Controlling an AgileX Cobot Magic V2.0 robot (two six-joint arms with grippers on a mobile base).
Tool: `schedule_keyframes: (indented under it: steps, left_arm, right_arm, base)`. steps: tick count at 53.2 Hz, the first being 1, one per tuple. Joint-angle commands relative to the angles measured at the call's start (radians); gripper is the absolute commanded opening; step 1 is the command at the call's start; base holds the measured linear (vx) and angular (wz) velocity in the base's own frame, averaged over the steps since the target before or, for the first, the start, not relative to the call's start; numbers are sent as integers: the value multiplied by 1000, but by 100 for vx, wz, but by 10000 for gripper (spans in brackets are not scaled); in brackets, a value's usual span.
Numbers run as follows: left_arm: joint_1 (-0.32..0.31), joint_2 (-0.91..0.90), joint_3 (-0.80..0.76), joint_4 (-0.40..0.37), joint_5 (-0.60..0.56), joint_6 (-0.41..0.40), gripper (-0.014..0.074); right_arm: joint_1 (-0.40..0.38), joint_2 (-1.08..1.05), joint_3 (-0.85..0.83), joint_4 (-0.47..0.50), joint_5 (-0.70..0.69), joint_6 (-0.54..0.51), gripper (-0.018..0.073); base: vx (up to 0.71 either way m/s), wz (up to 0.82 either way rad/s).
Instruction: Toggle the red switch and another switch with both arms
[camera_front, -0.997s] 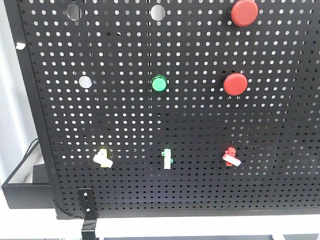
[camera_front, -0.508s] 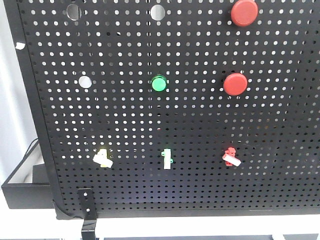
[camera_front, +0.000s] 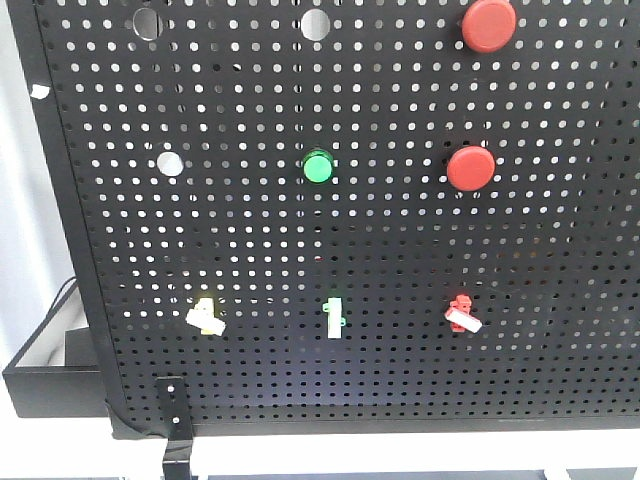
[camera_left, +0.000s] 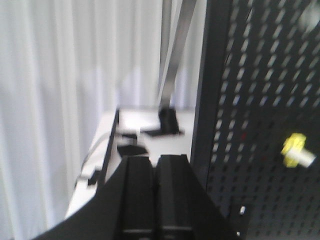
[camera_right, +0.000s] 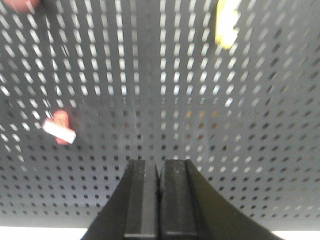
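Low on the board (camera_front: 400, 250), you have the red switch (camera_front: 462, 314) at about 4 o'clock from its middle and the yellow switch (camera_front: 205, 315) at about 8 o'clock, with the green toggle (camera_front: 334, 318) between them; neither arm shows in the front view, so I judge you are in the approach, no lever touched yet; from the right wrist, the red switch (camera_right: 59, 130) sits at 10 o'clock of the right pincer (camera_right: 159, 162), well apart; from the left wrist, the yellow switch (camera_left: 297, 151) lies at 3 o'clock of the left pincer (camera_left: 156, 159), which points past the board's left edge rather than at its face; both wrist views are blurred; each pincer has its jaws pressed together, holding nothing and touching nothing; next, as I judge it, you must swing the left pincer toward 3 o'clock and the right toward 10 o'clock, then bring each closed tip against its lever and push it over; the levers are tiny, so aim finely, or you will strike bare board.
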Motion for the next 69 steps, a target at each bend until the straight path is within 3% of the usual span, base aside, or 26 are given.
schedule_keyframes:
  steps: [1, 12, 17, 23, 39, 69]
  left_arm:
    - [-22, 84, -34, 2, -145, -5, 3]
    - [-165, 248, -53, 158, -351, -36, 3]
    - [-230, 338, -111, 202, -364, -89, 3]
    - [-272, 437, -203, 206, -363, -94, 3]
    - [-309, 644, -378, 206, -346, -96, 3]
    - [-319, 722, -387, 208, -414, -96, 3]
  right_arm:
    - [-6, 41, -36, -6, -129, -7, -6]
    - [-6, 81, -36, -5, -169, -7, -6]
    - [-6, 84, -36, -5, -178, -7, -6]
    - [-6, 84, -36, -5, -179, -7, -6]
    - [-6, 84, -36, -5, -179, -7, -6]
    - [-6, 84, -36, -5, -179, -7, -6]
  base:
    - [0, 0]
    - [0, 0]
    - [0, 0]
    - [0, 0]
    - [0, 0]
    - [0, 0]
